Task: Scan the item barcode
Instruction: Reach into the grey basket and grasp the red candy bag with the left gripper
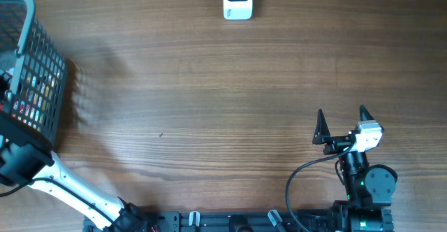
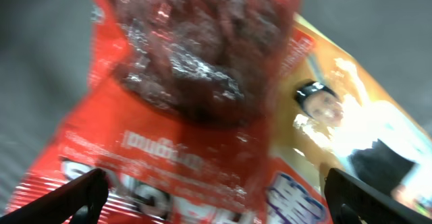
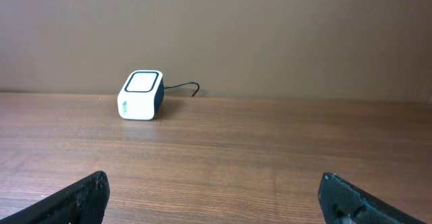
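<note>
Left pincer (image 2: 216,198) is seen spread wide close over the red snack packet (image 2: 182,116) in the basket (image 1: 43,57), nothing pinched; right pincer (image 1: 342,117) is spread, empty, over the desk (image 1: 209,120).

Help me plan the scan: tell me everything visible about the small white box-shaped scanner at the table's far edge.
The small white box-shaped scanner looks like smooth plastic, with rounded corners, a pale square window on top, a dark side panel and tiny markings on its white front. It stands flat and upright on the wooden table, near the middle of the far edge. A thin dark cable leaves its back. Nothing else touches it.
</note>
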Controlling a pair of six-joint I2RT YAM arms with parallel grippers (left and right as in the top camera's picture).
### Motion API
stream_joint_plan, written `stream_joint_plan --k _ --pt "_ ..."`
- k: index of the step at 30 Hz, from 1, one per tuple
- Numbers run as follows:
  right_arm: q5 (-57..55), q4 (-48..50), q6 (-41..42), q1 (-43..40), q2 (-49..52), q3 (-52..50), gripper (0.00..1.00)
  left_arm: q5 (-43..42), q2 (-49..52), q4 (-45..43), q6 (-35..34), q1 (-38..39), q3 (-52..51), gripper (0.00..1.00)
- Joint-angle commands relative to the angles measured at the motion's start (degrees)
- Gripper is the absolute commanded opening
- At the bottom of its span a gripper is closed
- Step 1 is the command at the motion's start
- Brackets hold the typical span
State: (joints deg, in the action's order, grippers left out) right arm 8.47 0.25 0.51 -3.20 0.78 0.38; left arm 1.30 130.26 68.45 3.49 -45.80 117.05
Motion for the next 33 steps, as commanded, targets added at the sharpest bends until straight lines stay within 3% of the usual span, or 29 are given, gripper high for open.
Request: stream_joint_plan --k 1,11,15,16,18,20,23,26,27,33 --pt "-0.61 0.24 -0.42 -0.24 -0.35 -0.09 1.0 6.29 0.04 -1.79 -0.81 0.07 -0.7 1.0" --pt "-0.61 0.24 -0.42 -0.24 -0.35 -0.09 1.0 6.29 0.04 -6.86 -0.81 1.07 -1.6 0.99" --pt "-0.61 0.24 -0.42 -0.24 -0.35 -0.09 1.0 6.29 0.04 -9.86 -0.79 1.07 -5.57 0.95" --pt "-0.61 0.24 -0.44 -0.24 -0.35 -0.09 1.0 6.32 0.04 -10.36 -0.76 1.07 -6.25 0.9" --pt "-0.61 0.24 -0.42 -0.24 -0.35 -0.09 1.0 6.29 0.04 -10.73 -0.76 1.07 -6.49 0.71" --pt "-0.61 0.24 -0.42 -0.24 -0.35 -0.09 1.0 6.29 0.04 -11.08 -0.79 1.07 -6.49 0.57" --pt "-0.61 0.24 -0.39 -0.24 -0.35 -0.09 1.0 6.32 0.02 -11.19 -0.76 1.07 -6.47 0.45" --pt "-0.61 0.24 -0.39 -0.24 -0.35 -0.09 1.0 6.32 -0.55 -10.8 -0.79 1.07 -5.97 0.08" --pt "-0.61 0.24 -0.39 -0.24 -0.35 -0.09 1.0 6.32 -1.18 -10.75 -0.79 1.07 -5.92 0.04" --pt "-0.61 0.24 -0.42 -0.24 -0.35 -0.09 1.0 6.29 -9.92 -10.71 -0.81 1.07 -5.92 0.05"
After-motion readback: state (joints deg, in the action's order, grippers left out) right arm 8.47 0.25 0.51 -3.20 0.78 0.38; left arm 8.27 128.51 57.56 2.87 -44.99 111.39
